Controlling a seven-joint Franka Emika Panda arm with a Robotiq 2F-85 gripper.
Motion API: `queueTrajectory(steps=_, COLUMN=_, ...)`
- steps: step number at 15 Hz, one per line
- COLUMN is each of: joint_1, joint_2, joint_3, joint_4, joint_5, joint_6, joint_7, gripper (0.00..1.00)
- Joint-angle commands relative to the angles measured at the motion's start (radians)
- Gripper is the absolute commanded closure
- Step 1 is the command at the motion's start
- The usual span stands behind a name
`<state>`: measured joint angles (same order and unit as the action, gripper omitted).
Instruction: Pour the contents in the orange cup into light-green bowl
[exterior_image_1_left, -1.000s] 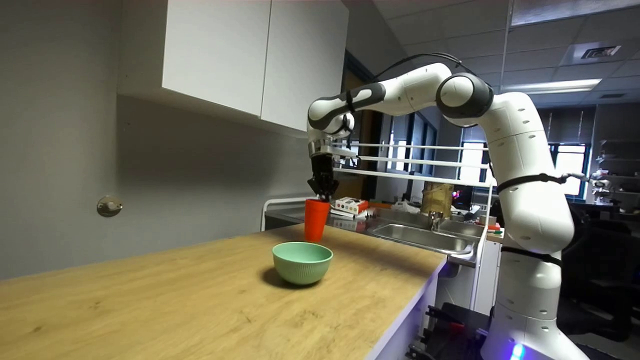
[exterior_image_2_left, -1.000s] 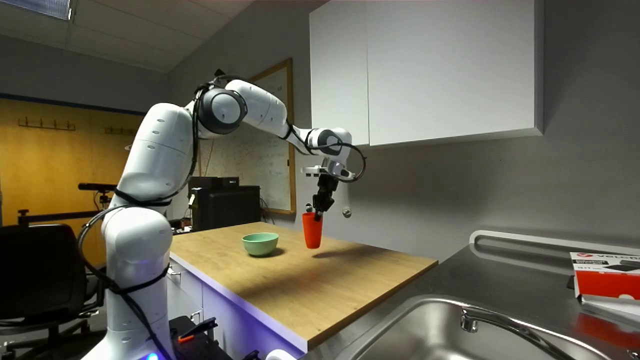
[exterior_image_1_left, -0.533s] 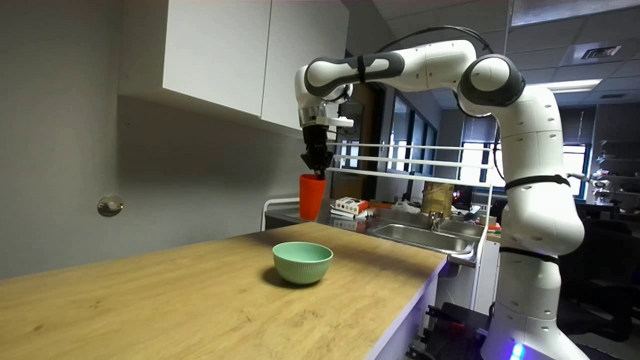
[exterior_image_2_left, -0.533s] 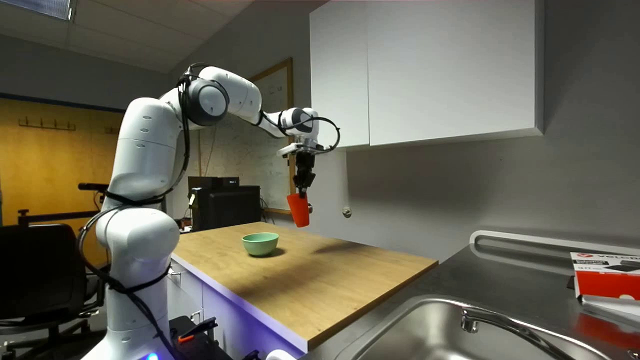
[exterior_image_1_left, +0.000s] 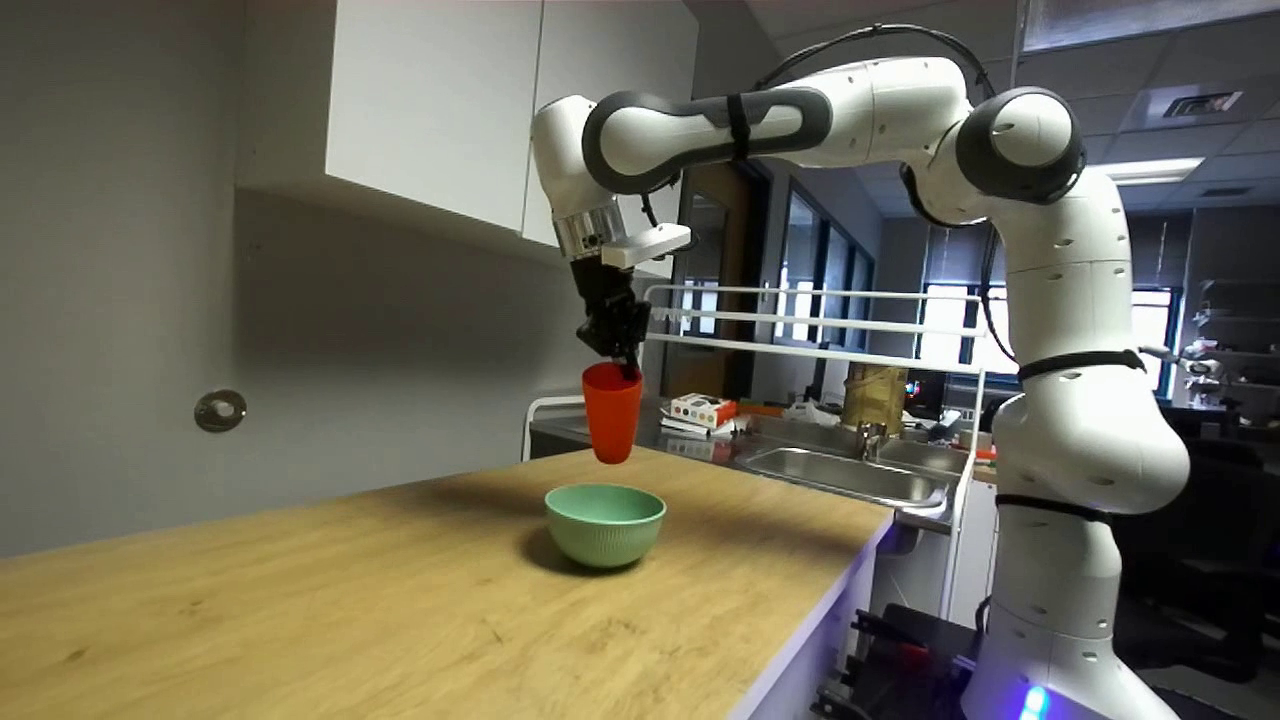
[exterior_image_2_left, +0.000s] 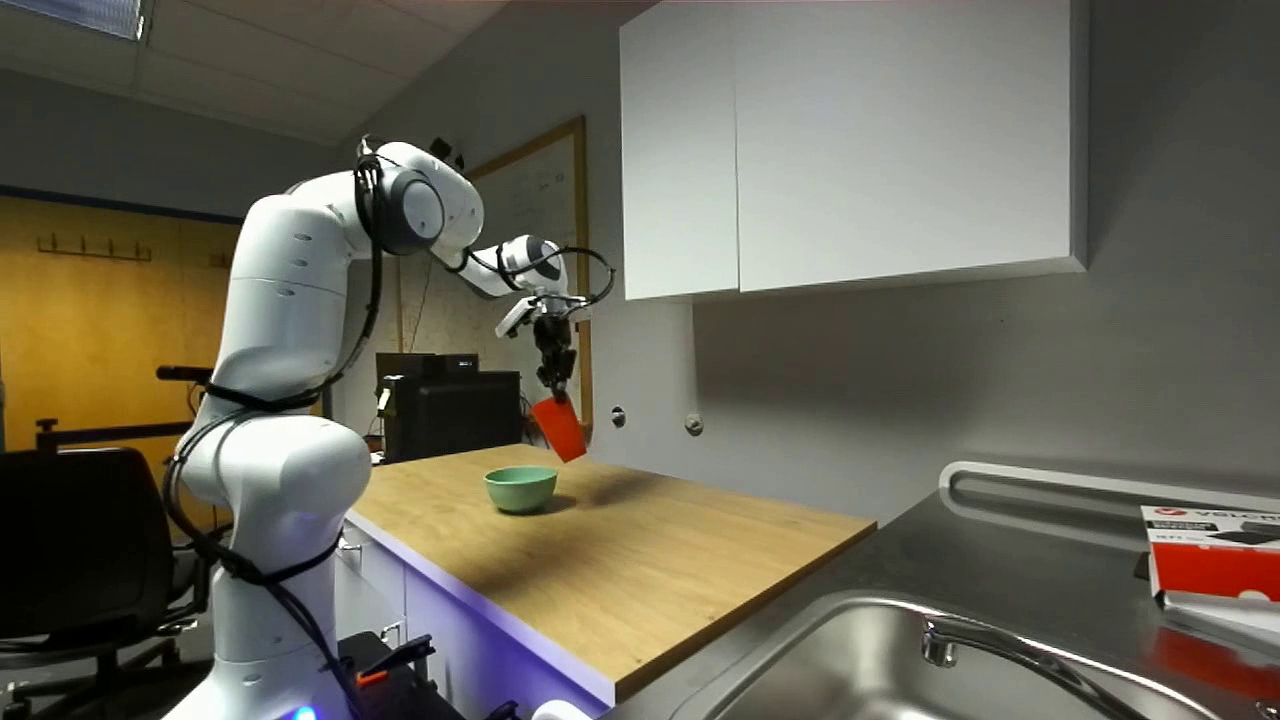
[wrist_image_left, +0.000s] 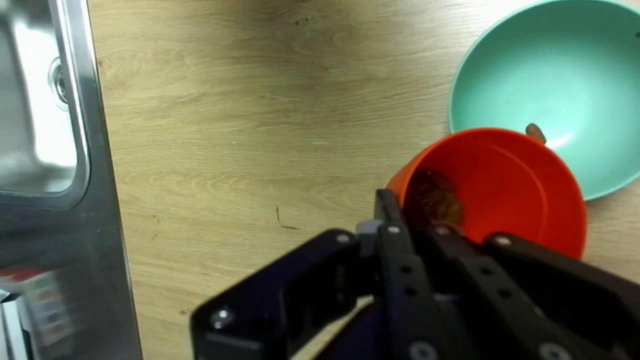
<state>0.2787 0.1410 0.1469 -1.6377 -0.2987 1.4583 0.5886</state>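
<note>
Step in hand, as judged: positioning for the pour, with the tilt only partial. The cup (exterior_image_1_left: 612, 415) is in the air, clear of the table (exterior_image_1_left: 350, 600) and beyond the far side of the bowl (exterior_image_1_left: 605, 540) in an exterior view. The gripper (exterior_image_1_left: 629, 366) is clamped on the wall of the cup at the rim, 1 finger (wrist_image_left: 387, 202) outside, the other inside.

The contents (wrist_image_left: 440, 197) sit low in the cup as a brown mass, partly hidden. At least 1 brown piece (wrist_image_left: 535, 132) shows within the bowl.

Next move, as judged: bring the mouth over the middle of the bowl, then rotate the wrist until the mouth is lower than the base.

Orientation: the long axis is slanted. In an exterior view the mouth of the cup (exterior_image_2_left: 559, 430) points up and left, toward the bowl's side; the base points down and right.
</note>
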Motion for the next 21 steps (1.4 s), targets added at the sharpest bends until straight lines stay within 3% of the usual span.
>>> queueTrajectory(steps=1, joint_1=0.063, joint_2=0.047, joint_3=0.045, joint_4=-0.017, joint_5=-0.095, joint_6=-0.046, joint_7=0.207, gripper=0.99)
queueTrajectory(steps=7, joint_1=0.195, joint_2=0.157, joint_3=0.083, joint_4=-0.029, joint_5=-0.255, joint_6=-0.170, joint_7=0.559, gripper=0.99)
queueTrajectory(steps=12, joint_1=0.283, joint_2=0.250, joint_3=0.087, joint_4=0.014, joint_5=-0.359, joint_6=-0.360, joint_7=0.774, gripper=0.99)
queueTrajectory(steps=16, joint_1=0.349, joint_2=0.322, joint_3=0.082, joint_4=0.090, joint_5=-0.422, joint_6=-0.547, joint_7=0.894, gripper=0.99)
queueTrajectory(steps=21, joint_1=0.428, joint_2=0.433, joint_3=0.070, joint_4=0.214, joint_5=-0.501, joint_6=-0.735, joint_7=0.952, gripper=0.99)
